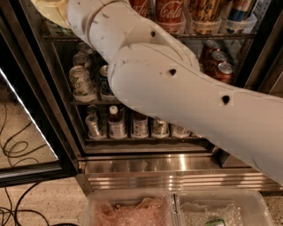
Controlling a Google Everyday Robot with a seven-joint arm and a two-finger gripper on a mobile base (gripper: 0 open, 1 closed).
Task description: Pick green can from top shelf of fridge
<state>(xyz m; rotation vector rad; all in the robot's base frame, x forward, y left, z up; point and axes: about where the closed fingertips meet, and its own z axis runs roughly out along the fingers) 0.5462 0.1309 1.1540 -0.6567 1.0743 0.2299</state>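
Glass-fronted and black-framed, the fridge [154, 165] fills the background, its base a band of brushed, ribbed stainless steel above a speckled floor [40, 198]. A thick arm [177, 88] of smooth white plastic, rounded and dotted with small dark screw holes, crosses from lower right to upper left and leaves the picture there. The gripper's pale yellow body shows at that upper-left edge, its fingers out of sight, so whether it grips anything cannot be told. Well below it, along the bottom edge, sit two clear plastic bins [174, 198] with crumpled, wrinkled contents. Below and to the right of it runs the top shelf [221, 36], a thin metal wire rack fronted by clear cup-like holders carrying a red Coca-Cola can [170, 11] and other cans. One rack lower, down from where the arm exits, stands another can [82, 81]: slim, silver-lidded, pale green and white with dark markings, seated in a clear cup, not on the uppermost rack. Red cans [216, 62] cluster far right, and small labelled bottles [117, 123] line the lowest rack
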